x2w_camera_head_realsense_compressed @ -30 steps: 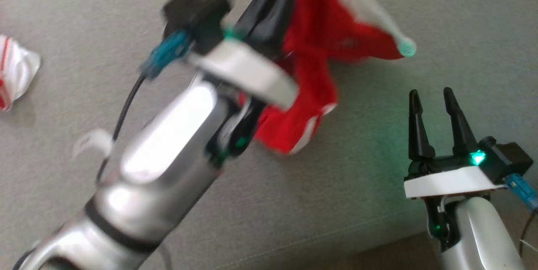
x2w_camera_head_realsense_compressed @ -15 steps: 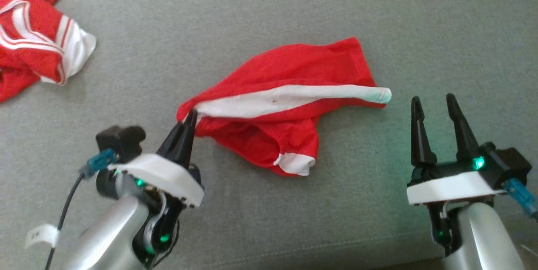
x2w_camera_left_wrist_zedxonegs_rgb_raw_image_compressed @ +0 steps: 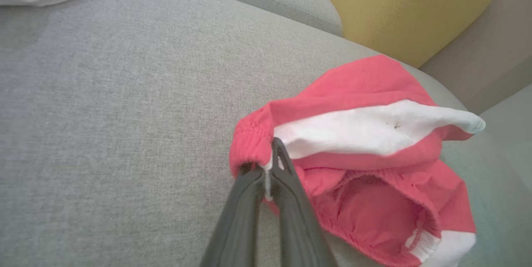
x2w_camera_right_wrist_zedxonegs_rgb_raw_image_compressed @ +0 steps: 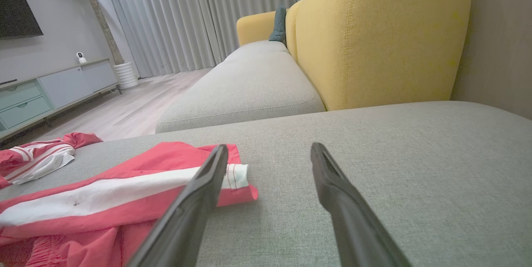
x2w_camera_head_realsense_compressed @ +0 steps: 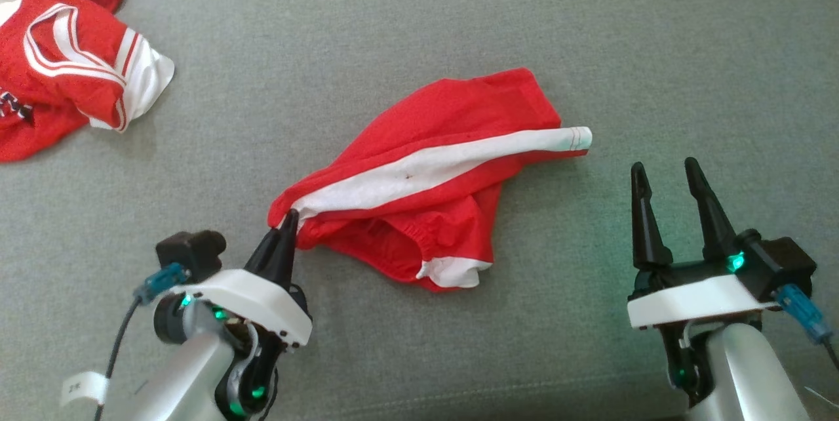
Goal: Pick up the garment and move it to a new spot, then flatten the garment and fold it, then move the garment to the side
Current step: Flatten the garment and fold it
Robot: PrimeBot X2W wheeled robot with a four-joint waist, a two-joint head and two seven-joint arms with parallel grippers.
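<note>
The garment [x2w_camera_head_realsense_compressed: 432,191] is a pair of red shorts with a white side stripe, lying crumpled on the grey sofa seat [x2w_camera_head_realsense_compressed: 393,47]. My left gripper [x2w_camera_head_realsense_compressed: 289,216] is shut on the shorts' elastic waistband corner at their near left end; the left wrist view shows the fingers pinching that hem [x2w_camera_left_wrist_zedxonegs_rgb_raw_image_compressed: 268,163]. My right gripper [x2w_camera_head_realsense_compressed: 663,170] stands open to the right of the shorts, nothing between its fingers. In the right wrist view the white stripe's end [x2w_camera_right_wrist_zedxonegs_rgb_raw_image_compressed: 235,175] lies just right of its left finger.
A second red and white garment [x2w_camera_head_realsense_compressed: 59,90] lies bunched at the far left of the seat. A yellow backrest [x2w_camera_right_wrist_zedxonegs_rgb_raw_image_compressed: 374,38] rises beyond the seat, with another grey cushion [x2w_camera_right_wrist_zedxonegs_rgb_raw_image_compressed: 245,88] past it. The sofa's front edge runs near my arms.
The left gripper has come down from high over the seat and drawn the shorts toward me; they now rest on the cushion. The head camera has shifted. The right gripper stays open.
</note>
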